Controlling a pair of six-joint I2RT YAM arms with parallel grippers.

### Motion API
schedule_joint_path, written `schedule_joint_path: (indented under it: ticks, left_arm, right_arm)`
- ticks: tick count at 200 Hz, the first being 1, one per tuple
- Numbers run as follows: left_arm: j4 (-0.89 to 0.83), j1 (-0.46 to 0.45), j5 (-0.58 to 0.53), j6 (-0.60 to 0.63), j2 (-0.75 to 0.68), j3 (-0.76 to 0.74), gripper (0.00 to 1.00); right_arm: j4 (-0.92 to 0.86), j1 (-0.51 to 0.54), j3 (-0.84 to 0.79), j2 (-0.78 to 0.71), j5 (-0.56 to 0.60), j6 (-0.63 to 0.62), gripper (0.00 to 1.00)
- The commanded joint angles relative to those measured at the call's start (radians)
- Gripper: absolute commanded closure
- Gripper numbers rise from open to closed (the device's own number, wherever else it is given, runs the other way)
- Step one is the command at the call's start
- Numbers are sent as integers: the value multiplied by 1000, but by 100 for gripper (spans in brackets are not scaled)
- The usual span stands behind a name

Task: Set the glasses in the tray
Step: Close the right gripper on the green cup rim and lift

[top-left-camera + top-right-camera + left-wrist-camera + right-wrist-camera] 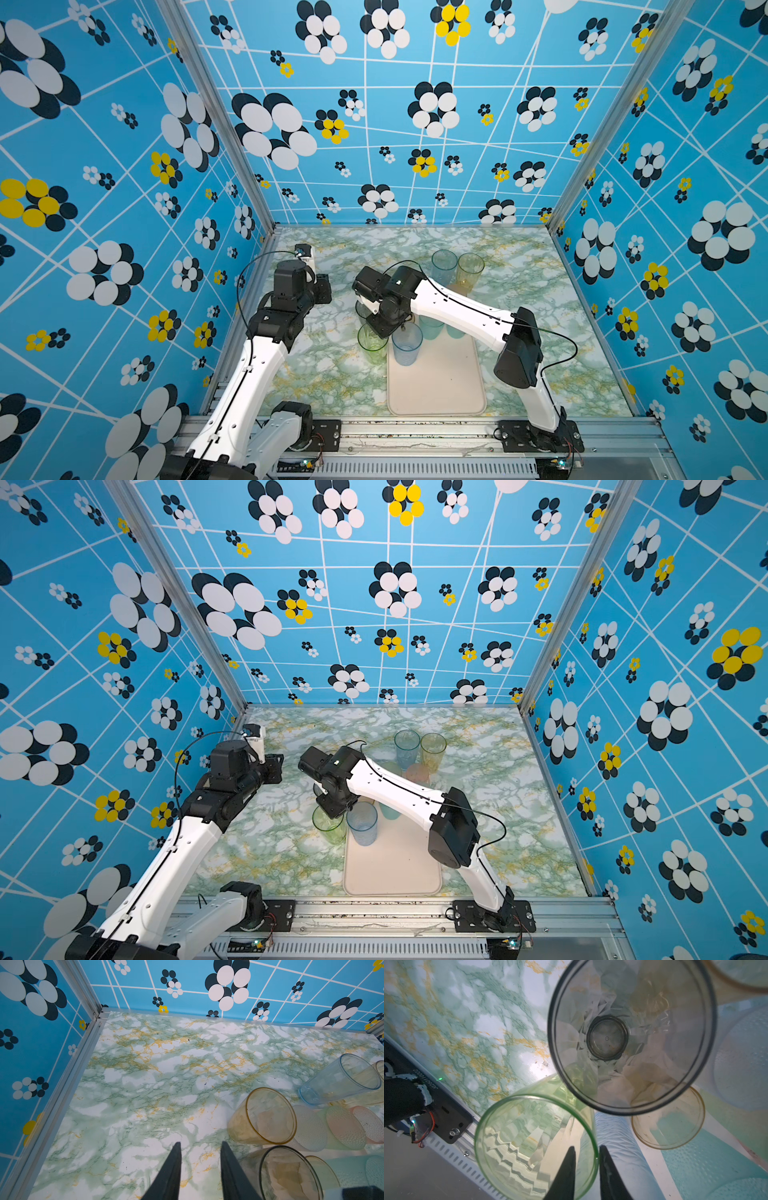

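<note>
A robot's right arm reaches across the middle of a marble-patterned bench. Its right gripper is lowered over a clear green tumbler, which stands upright on the bench just beside the cream tray, by the middle of its left edge as seen from above. In the right wrist view the jaws stand slightly apart astride the tumbler's rim, one finger inside and one outside. A narrow gap shows between the inner finger and the wall.

A blue tumbler stands upright on the tray by the middle of its left edge, just beside the green one. Frosted teal tumblers show at the tray's far end, partly hidden under the arm. A smoky grey tumbler and a short amber tumbler crowd close to the gripper.

Farther back, off the tray, a tall teal tumbler and a tall yellow tumbler stand side by side.

The left gripper hangs above the bench near the left wall, jaws spread, with only marbling between them.
</note>
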Motion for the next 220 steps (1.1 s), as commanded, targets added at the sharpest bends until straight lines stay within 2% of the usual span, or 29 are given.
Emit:
schedule_joint_path:
  ticks: [1, 111, 170, 220]
  left_arm:
    - [-2, 12, -14, 17, -3, 21, 67]
    - [-1, 12, -15, 17, -2, 19, 66]
    - [-1, 12, -15, 17, -3, 20, 66]
    - [-3, 12, -12, 17, 1, 22, 66]
  right_arm:
    - [-30, 5, 29, 10, 4, -9, 79]
    - [-23, 9, 26, 5, -14, -7, 95]
    - [31, 9, -10, -88, -56, -16, 99]
    - [97, 9, -89, -236, -170, -44, 100]
